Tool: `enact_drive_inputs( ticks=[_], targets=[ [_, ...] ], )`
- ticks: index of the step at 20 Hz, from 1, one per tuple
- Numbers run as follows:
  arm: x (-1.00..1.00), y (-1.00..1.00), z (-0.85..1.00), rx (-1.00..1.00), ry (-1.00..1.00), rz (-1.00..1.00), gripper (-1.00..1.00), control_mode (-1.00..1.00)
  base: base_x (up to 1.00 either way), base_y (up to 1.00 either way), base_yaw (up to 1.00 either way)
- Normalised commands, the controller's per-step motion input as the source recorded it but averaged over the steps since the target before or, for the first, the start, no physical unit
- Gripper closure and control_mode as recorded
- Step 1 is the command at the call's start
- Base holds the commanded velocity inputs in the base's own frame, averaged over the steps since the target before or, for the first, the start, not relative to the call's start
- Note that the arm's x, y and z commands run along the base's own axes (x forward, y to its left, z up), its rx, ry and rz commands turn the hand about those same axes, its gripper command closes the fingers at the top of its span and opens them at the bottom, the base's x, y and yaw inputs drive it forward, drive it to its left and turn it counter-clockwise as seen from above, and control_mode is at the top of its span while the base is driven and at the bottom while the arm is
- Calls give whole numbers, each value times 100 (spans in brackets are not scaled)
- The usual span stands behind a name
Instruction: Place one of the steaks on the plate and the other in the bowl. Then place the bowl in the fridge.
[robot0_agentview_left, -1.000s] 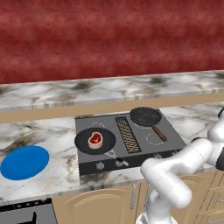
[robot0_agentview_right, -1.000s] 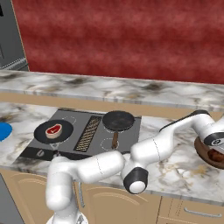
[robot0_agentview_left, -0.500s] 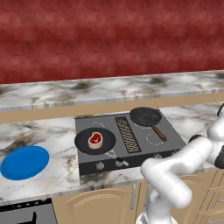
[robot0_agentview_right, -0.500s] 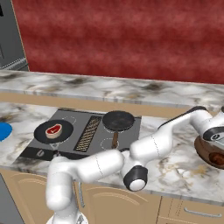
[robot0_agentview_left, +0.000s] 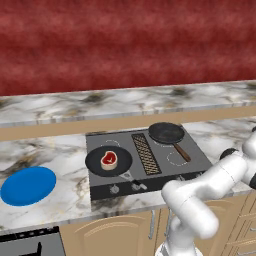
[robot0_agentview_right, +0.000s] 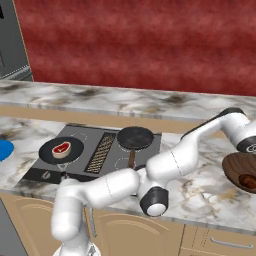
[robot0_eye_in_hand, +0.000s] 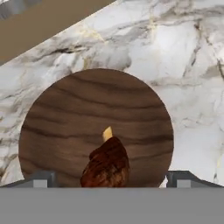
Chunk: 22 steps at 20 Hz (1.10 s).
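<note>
My tool (robot0_eye_in_hand: 112, 179) stood with its two dark fingertips spread wide apart, gripping nothing, directly over the shallow round dark brown wooden bowl (robot0_eye_in_hand: 65, 122) on the grey-veined white marble desk (robot0_eye_in_hand: 183, 57). The dark reddish-brown steak (robot0_eye_in_hand: 106, 165) (with a small pale tip) lay inside that bowl between my fingertips, and the right base view showed the bowl (robot0_agentview_right: 235, 167) at the desk's far right end. The pink-red steak with a white fat rim (robot0_agentview_left: 109, 160) sat in a black round frying pan (robot0_agentview_left: 95, 161) on the dark cooktop (robot0_agentview_left: 150, 172), and the flat bright blue round plate (robot0_agentview_left: 28, 185) lay bare on the desk well apart to the left.
</note>
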Motion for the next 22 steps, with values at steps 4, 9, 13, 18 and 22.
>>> enact_drive_inputs(
  ticks=[4,9,13,18,22],
  targets=[
    [-81,69,35,-46,-7,-24,-100,-100,0,0,0],
    [-85,86,82,10,30,-35,-100,-100,0,0,0],
    [-81,69,80,22,51,-36,-100,-100,0,0,0],
    [-91,62,15,15,50,-40,-100,-100,0,0,0],
    [-100,18,0,41,16,-54,-100,-100,0,0,0]
  ],
)
